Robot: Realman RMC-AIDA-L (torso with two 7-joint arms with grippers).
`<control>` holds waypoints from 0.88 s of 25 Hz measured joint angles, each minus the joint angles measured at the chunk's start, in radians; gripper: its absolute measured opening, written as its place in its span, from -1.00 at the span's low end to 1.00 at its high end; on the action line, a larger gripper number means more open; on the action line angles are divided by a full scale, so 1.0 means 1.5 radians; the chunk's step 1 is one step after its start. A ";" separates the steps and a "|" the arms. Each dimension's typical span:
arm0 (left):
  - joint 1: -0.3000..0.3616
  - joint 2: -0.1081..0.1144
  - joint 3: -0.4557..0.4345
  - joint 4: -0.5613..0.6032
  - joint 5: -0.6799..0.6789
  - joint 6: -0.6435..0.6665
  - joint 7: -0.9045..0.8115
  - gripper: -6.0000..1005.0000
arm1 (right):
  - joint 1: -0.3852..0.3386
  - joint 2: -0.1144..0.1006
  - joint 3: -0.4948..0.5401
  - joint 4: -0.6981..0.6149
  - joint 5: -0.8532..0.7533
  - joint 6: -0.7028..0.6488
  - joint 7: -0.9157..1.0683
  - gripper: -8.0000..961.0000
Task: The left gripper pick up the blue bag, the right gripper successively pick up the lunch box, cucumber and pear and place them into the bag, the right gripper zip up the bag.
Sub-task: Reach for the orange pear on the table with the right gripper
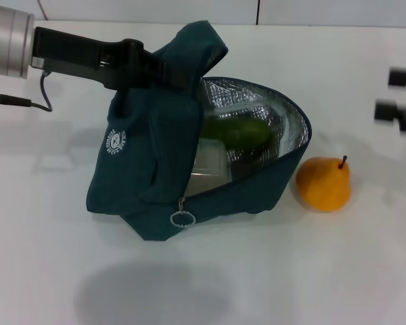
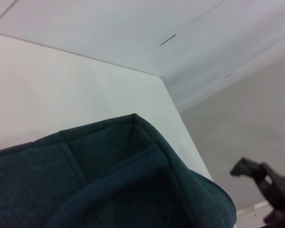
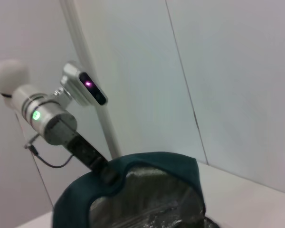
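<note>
The blue bag (image 1: 149,169) hangs tilted from its top flap, with my left gripper (image 1: 168,70) shut on that flap and the bag's base still on the table. Its mouth faces right and shows the silver lining. Inside lie the cucumber (image 1: 240,133) and, below it, the lunch box (image 1: 208,164). The pear (image 1: 323,184) stands on the table just right of the bag. My right gripper (image 1: 391,93) hovers open and holding nothing at the far right, above and beyond the pear. The left wrist view shows the bag's fabric (image 2: 109,180); the right wrist view shows the bag's open top (image 3: 147,190).
A white table (image 1: 291,271) carries everything. The zipper's ring pull (image 1: 181,218) hangs at the bag's front lower edge. The left arm's silver section (image 1: 10,42) and its cable reach in from the upper left. A white wall stands behind the table.
</note>
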 joint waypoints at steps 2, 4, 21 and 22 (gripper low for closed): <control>0.001 0.000 0.000 -0.003 0.000 -0.001 0.000 -0.91 | -0.028 0.000 0.000 0.055 0.023 -0.015 -0.073 0.77; 0.002 0.000 0.000 -0.010 -0.001 -0.002 0.002 -0.91 | -0.043 0.000 0.003 0.104 0.031 -0.024 -0.132 0.77; 0.004 -0.001 0.000 -0.016 0.000 -0.005 0.010 -0.91 | 0.002 0.006 0.060 0.418 0.031 0.019 -0.492 0.76; 0.004 -0.002 0.000 -0.016 0.000 -0.005 0.010 -0.91 | 0.002 0.006 0.060 0.418 0.031 0.019 -0.492 0.75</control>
